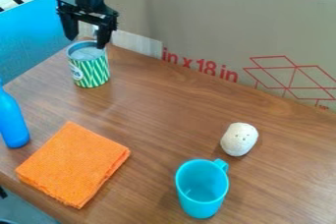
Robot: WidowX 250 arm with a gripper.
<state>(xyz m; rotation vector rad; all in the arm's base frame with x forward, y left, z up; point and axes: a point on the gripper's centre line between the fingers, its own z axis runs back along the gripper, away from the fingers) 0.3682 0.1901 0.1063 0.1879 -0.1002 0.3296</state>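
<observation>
Striped can [95, 73] upright at upper left, just under the spread hand [86, 43]; wooden bench [164, 105], cardboard wall [197, 26] behind; lower down, blue bottle [12, 122], orange cloth [72, 164], turquoise mug [202, 196], white shaker [238, 140].

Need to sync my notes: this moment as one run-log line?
gripper open, at green-striped can | orange cloth folded | turquoise mug upright, near white rounded object | blue bottle upright

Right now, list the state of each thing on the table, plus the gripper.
Gripper: open, over the striped can.
Striped can: upright.
Blue bottle: upright, top cut off by the view's edge.
Orange cloth: folded, lying flat.
Turquoise cup: upright, looks empty.
White dotted object: upright or tipped, cannot tell.
</observation>
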